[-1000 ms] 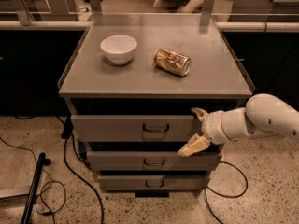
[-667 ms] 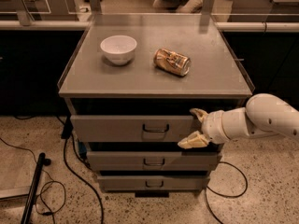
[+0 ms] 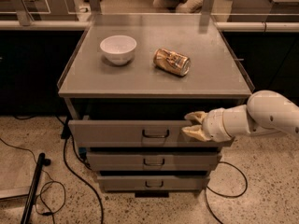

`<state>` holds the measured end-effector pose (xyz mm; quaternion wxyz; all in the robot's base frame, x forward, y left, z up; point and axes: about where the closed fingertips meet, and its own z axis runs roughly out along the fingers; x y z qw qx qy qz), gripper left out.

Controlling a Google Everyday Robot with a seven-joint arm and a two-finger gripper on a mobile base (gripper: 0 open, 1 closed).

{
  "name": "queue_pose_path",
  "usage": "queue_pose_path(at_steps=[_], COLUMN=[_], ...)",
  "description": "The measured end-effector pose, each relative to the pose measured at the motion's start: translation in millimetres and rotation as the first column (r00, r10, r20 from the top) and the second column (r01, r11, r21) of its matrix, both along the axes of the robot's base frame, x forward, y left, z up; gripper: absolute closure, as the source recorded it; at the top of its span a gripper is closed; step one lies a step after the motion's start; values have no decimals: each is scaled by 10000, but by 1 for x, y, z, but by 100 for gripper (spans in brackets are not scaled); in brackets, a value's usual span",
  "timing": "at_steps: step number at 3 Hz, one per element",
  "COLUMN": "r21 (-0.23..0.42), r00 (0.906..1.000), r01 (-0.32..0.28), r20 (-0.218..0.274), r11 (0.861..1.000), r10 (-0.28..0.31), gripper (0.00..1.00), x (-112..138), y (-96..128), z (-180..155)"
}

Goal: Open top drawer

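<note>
The top drawer (image 3: 117,133) is the widest grey drawer of the cabinet, with a small dark wire handle (image 3: 155,134) at its centre. It stands slightly out from the cabinet, with a dark gap above it. My gripper (image 3: 193,125) is at the right part of the drawer front, to the right of the handle. One finger lies over the drawer's top edge and the other against its face, so the gripper is closed on the front panel. The white arm (image 3: 266,115) reaches in from the right.
Two narrower grey drawers (image 3: 117,161) sit below. On the cabinet top (image 3: 140,78) stand a white bowl (image 3: 118,48) and a gold can (image 3: 172,61) lying on its side. Black cables (image 3: 79,181) and a dark pole (image 3: 32,190) lie on the speckled floor at left.
The gripper's fingers have drawn closer together on the top drawer's front. The drawer front has come slightly forward and now looks wider and lower.
</note>
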<state>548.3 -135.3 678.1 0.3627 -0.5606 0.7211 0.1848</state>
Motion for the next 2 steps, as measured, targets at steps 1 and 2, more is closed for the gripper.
queue_pose_path(at_steps=[1, 2], r21=[0, 0], r00=[10000, 10000], r01=[0, 0], r20=[0, 1], r11=[10000, 10000], r10=[0, 0], gripper=[100, 100], x=[1, 1], y=[-1, -2], z=[7, 8])
